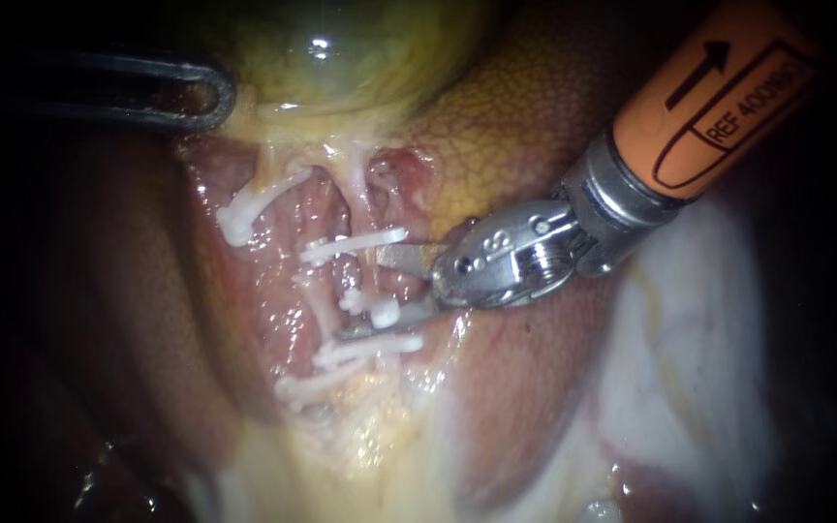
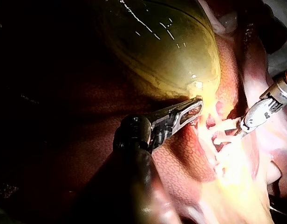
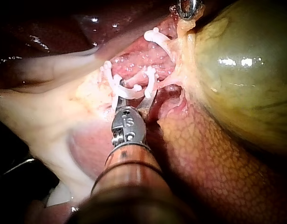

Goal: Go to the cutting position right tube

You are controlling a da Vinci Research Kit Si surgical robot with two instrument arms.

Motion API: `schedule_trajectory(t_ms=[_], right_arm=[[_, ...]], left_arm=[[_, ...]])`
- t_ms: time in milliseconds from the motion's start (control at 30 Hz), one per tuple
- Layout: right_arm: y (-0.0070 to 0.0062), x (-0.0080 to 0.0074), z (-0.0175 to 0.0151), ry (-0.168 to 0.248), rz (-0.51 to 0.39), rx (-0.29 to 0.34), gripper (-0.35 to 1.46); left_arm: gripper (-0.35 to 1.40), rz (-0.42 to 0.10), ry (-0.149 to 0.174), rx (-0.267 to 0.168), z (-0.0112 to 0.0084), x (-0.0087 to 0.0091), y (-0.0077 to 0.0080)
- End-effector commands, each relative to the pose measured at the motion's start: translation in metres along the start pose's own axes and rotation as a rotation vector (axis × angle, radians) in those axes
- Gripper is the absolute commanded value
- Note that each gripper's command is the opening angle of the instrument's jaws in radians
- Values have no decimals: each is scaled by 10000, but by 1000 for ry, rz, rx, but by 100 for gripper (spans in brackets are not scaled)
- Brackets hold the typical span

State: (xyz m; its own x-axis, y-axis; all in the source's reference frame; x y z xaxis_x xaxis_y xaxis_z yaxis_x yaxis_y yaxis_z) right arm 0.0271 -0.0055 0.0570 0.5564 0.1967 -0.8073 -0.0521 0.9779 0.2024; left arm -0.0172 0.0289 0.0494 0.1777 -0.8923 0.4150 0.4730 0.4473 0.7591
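Orange-shafted, the right instrument (image 1: 632,165) entered the endoscope view from 2 o'clock and reached down toward the middle of the field. The right claw (image 1: 360,293) was open, with a clear gap between its 2 slim blades. The upper blade pointed toward 9 o'clock just under the second highest of the white clips (image 1: 356,242). The lower blade lay just above another clip, toward 7 o'clock.

The right tube (image 1: 320,295), pale and thin, ran from 12 to 6 o'clock at the centre of the view and crossed the mouth of that open claw. It carried clips above and below the blades. A short clip end sat in the gap between the blades, so whether steel touched the tube could not be told.

In the right wrist view the right claw (image 3: 121,85) sat among the clips directly ahead of its metal wrist.

The left instrument (image 1: 99,87) came in from 9 o'clock. The left claw (image 1: 210,95), a dark looped tip, was closed on yellow tissue at the neck of the gallbladder (image 1: 341,48), which filled the 12 o'clock area. The left wrist view showed this claw (image 2: 192,108) pinched onto the same yellow edge. Mottled liver (image 1: 525,116) lay between the gallbladder and the orange shaft.
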Motion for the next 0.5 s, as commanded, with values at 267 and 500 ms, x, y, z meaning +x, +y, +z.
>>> schedule_trajectory(t_ms=[267, 500], right_arm=[[-2, -2, -6, 1, -2, 3, 135], [-6, -7, -29, 12, 14, 71, 136]], left_arm=[[-35, 0, 0, 0, -1, 0, -1], [-35, 0, 0, 0, -1, 0, -1]])
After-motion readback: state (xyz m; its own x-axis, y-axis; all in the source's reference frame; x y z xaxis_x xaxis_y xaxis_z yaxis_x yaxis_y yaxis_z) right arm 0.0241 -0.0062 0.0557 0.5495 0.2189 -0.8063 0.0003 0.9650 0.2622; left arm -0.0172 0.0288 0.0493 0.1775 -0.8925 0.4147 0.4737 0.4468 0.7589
